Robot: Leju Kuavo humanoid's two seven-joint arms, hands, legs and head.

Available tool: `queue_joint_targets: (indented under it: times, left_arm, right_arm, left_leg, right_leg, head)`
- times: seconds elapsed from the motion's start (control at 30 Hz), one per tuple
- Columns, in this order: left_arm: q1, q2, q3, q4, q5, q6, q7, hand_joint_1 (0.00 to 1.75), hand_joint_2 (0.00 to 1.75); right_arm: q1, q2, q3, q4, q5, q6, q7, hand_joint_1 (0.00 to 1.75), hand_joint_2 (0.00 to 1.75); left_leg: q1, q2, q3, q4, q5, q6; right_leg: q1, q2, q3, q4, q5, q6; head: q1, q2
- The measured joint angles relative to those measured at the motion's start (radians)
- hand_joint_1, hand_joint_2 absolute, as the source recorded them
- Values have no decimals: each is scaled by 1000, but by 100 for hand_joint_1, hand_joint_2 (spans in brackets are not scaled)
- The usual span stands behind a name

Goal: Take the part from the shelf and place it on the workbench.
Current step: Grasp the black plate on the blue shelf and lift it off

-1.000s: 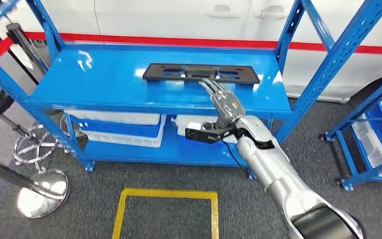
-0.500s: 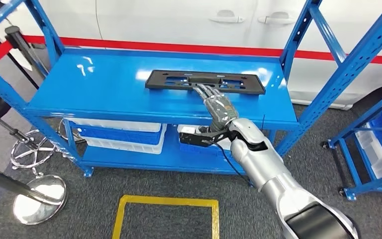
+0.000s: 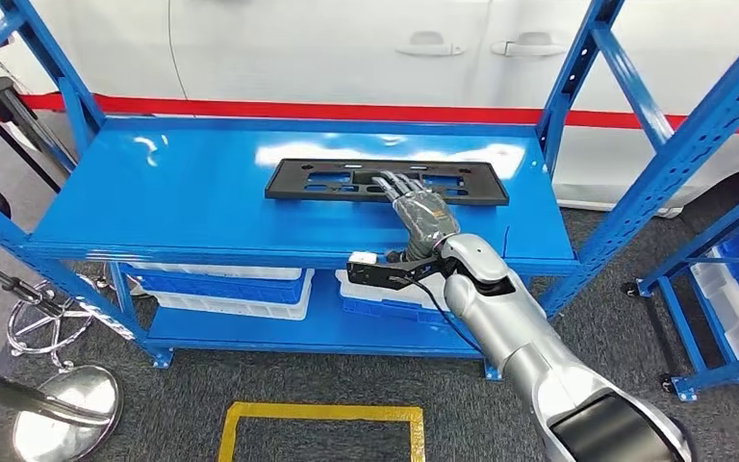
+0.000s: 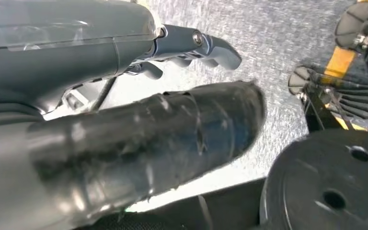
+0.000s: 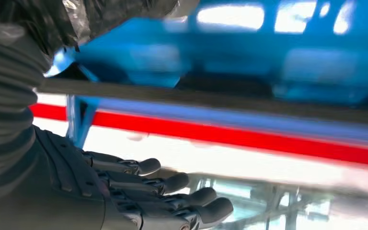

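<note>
A flat black rectangular part (image 3: 318, 181) with cut-outs lies on the top board of the blue shelf (image 3: 183, 192), toward its back right. My right hand (image 3: 421, 214) reaches in over the shelf's front edge, its fingers (image 3: 392, 183) stretched flat across the part's near middle, gripping nothing. In the right wrist view the same fingers (image 5: 187, 182) lie straight and apart, with the part (image 5: 220, 98) seen as a dark edge-on bar beside them. In the left wrist view my left hand (image 4: 139, 120) hangs over the grey floor and holds nothing, its fingers loosely apart.
White and blue bins (image 3: 231, 284) fill the lower shelf. A slanted blue upright (image 3: 674, 164) frames the shelf's right end, and a second blue rack (image 3: 731, 289) stands beyond it. A white car (image 3: 394, 48) is behind. Chrome stanchion bases (image 3: 58, 423) and a yellow floor square (image 3: 322, 414) lie nearby.
The camera has shifted, so the whole scene sits lower. My right hand has come down a little over the part.
</note>
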Motion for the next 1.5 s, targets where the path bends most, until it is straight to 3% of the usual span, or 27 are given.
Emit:
queue_joint_targets:
  times: [0.07, 0.13, 0.23, 0.3, 0.33, 0.4, 0.47, 0.5, 0.53, 0.6, 0.67, 0.77, 0.8, 0.83, 0.9, 0.97, 1.0, 1.07, 1.3, 1.43, 1.5]
  left_arm:
    - [1, -1, 0, 0, 0, 1, 0, 0, 0]
    - [1, -1, 0, 0, 0, 1, 0, 0, 0]
    - [-2, -1, 0, 0, 1, 1, -1, 0, 0]
    - [-2, -1, 0, 0, 1, 1, -1, 0, 0]
    - [-2, -1, 0, 0, 0, 0, -1, 0, 0]
    - [-2, -2, 0, 0, 0, 0, 0, 0, 0]
    - [-5, -3, 1, 0, 0, -1, -1, 0, 0]
    - [-7, -3, 1, 0, 0, -2, -1, 0, 0]
    - [-9, -3, 1, 0, -1, -3, -1, 0, 0]
    - [-11, -3, 1, 1, -1, -4, -1, 0, 0]
    - [-13, -2, 1, 1, -1, -6, -1, 0, 0]
    - [-15, -1, 0, 1, -1, -10, -1, 0, 0]
    - [-15, 0, 0, 1, -1, -11, -1, 0, 0]
    - [-14, 1, 0, 1, -2, -12, -1, 0, 0]
    - [-12, 5, 0, 1, -2, -15, -1, 0, 0]
    - [-13, 8, 1, 2, -3, -17, 0, 0, 0]
    - [-14, 10, 1, 3, -3, -18, 0, 0, 0]
    - [-14, 12, 1, 4, -2, -18, 1, 0, 0]
    - [-21, 16, 3, 4, 1, -19, 1, 0, 0]
    - [-24, 16, 5, 4, 2, -19, 1, 0, 175]
    - [-24, 16, 6, 4, 2, -19, 1, 0, 175]
  right_arm:
    - [-1, 1, 0, 1, 0, -1, 0, 0, 175]
    - [-3, 1, 0, 1, -1, -3, 0, 0, 175]
    - [-3, 1, 0, 3, 0, -5, 0, 0, 175]
    - [4, 1, 0, 6, 3, -6, 2, 0, 175]
    - [7, 1, 0, 8, 5, -6, 3, 0, 175]
    - [8, 1, 0, 10, 8, -8, 5, 0, 175]
    - [8, 0, 0, 13, 11, -12, 7, 0, 175]
    - [10, 1, 0, 16, 14, -14, 7, 0, 175]
    - [11, 2, 0, 18, 17, -15, 9, 0, 175]
    - [14, 6, 0, 22, 22, -17, 10, 0, 175]
    - [11, 9, 1, 26, 27, -18, 11, 0, 175]
    - [11, 13, 12, 40, 49, -18, 13, 0, 175]
    - [13, 14, 19, 49, 62, -19, 17, 0, 175]
    - [15, 15, 27, 59, 76, -21, 23, 0, 175]
    - [17, 19, 42, 82, 101, -27, 35, 79, 175]
    - [16, 25, 58, 109, 122, -32, 48, 166, 175]
    - [15, 28, 65, 121, 131, -33, 53, 175, 175]
    - [13, 34, 75, 140, 144, -33, 62, 175, 175]
    - [-2, 37, 86, 172, 147, -41, 66, 175, 175]
    - [0, 37, 87, 178, 145, -44, 66, 175, 175]
    - [0, 37, 87, 178, 144, -51, 65, 175, 175]
  left_leg:
    - [-1, -1, 13, -5, -6, 15]
    - [1, -2, 33, -11, -15, 28]
    - [2, -3, 59, -14, -36, 38]
    - [1, -4, 80, -14, -54, 38]
    - [0, -5, 94, -14, -64, 38]
    - [0, -7, 120, -16, -86, 33]
    - [-1, -7, 139, -18, -104, 24]
    - [-2, -7, 146, -18, -109, 19]
    - [-3, -7, 154, -20, -110, 12]
    - [-4, -6, 164, -16, -115, 3]
    - [-2, -5, 135, 46, -135, -3]
    - [1, -5, 16, 218, -195, -14]
    - [1, -5, -13, 240, -201, -18]
    - [2, -5, -27, 228, -184, -21]
    - [3, -5, -16, 119, -84, -20]
    - [-1, -5, -3, 25, -13, -12]
    - [-5, -5, -1, 6, 0, -6]
    - [-7, -4, 4, 0, 0, 4]
    - [-5, -6, 16, -9, -6, 10]
    - [-7, -6, 17, -9, -8, 14]
    - [-8, -6, 18, -9, -8, 14]
  right_leg:
    - [-1, 0, 4, 7, -7, 12]
    - [-3, -1, -15, 58, -13, 20]
    - [-7, -2, -130, 235, -66, 33]
    - [-8, -2, -193, 290, -86, 34]
    - [-8, -2, -200, 268, -65, 32]
    - [-3, -3, -182, 153, 32, 20]
    - [8, -4, -161, 57, 98, 3]
    - [13, -4, -155, 32, 109, -5]
    - [15, -4, -149, 25, 100, -12]
    - [9, -3, -125, 5, 99, -23]
    - [1, -2, -99, -7, 94, -31]
    - [1, -1, -73, -10, 72, -36]
    - [1, -1, -63, -9, 63, -35]
    - [1, 0, -51, -8, 52, -34]
    - [0, 0, -25, -5, 29, -29]
    - [1, 2, -11, 3, 9, -20]
    - [2, 3, -9, 6, 1, -13]
    - [3, 4, -7, 5, -5, -4]
    - [7, 1, 13, -16, -9, -11]
    - [6, -1, 18, -24, -13, -9]
    - [6, -1, 19, -24, -12, -8]
  head:
    - [0, 0]
    - [1, 0]
    - [2, 0]
    - [2, 0]
    - [2, 0]
    - [2, 0]
    - [1, 0]
    - [1, 0]
    - [1, 0]
    - [3, 0]
    - [1, 0]
    - [-2, 0]
    - [-2, 0]
    - [-2, 0]
    - [-2, 0]
    - [-1, 0]
    - [-1, 0]
    - [-1, 0]
    - [0, 0]
    - [0, 0]
    - [0, 0]
